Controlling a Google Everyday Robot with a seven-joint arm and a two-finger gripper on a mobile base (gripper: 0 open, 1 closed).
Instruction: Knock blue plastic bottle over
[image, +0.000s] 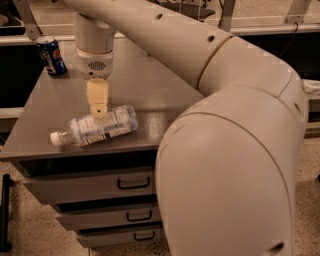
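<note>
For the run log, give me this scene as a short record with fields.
blue plastic bottle: lying on its side near the table's front edge, white cap pointing front-left
hand: pointing down over the bottle's middle; whether it touches cannot be told
soda can: upright at the back-left corner, apart from the bottle
table: grey top, drawers below
task state: bottle is down

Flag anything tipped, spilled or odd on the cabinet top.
The blue plastic bottle lies on its side near the front edge, cap on, no spill visible. The gripper hangs over its middle. The soda can stands upright.
</note>
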